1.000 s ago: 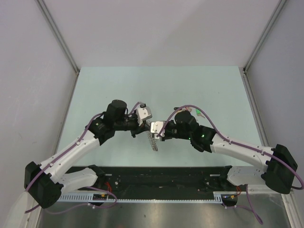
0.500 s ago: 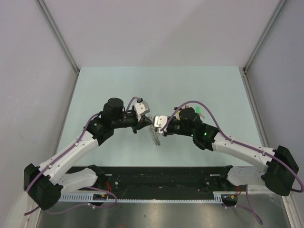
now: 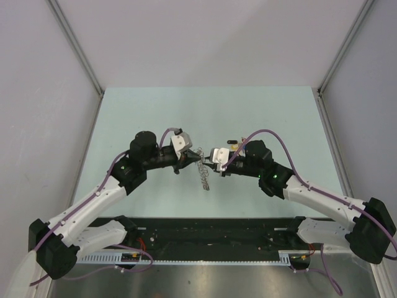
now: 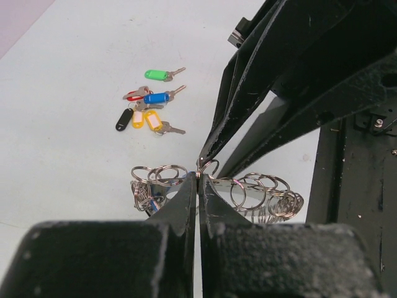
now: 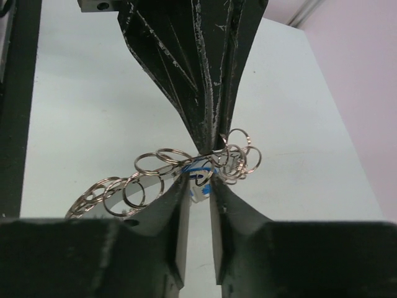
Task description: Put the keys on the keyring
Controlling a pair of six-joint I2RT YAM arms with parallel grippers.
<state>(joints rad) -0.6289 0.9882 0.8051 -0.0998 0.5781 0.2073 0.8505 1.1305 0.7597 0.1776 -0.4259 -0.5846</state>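
The keyring (image 4: 263, 194) (image 3: 203, 174), a grey band edged with many small wire loops, hangs above the table between both arms. My left gripper (image 4: 200, 176) is shut on one small loop at its top edge (image 3: 197, 154). My right gripper (image 5: 198, 186) faces it from the other side (image 3: 209, 157). Its jaws stand a little apart, and a small blue and white piece on the ring (image 5: 200, 177) sits just off their tips. The keys (image 4: 150, 109), with green, red, blue, black and yellow heads, lie in a loose cluster on the table beyond.
The pale green table (image 3: 155, 112) has grey walls on three sides. A black rail (image 3: 205, 230) with the arm bases runs along the near edge. The left gripper's black fingers (image 5: 205, 74) fill the top of the right wrist view.
The right gripper's jaws have parted from shut to slightly open. Both wrists have drawn apart and slightly farther from the bases. The ring stays held by the left gripper.
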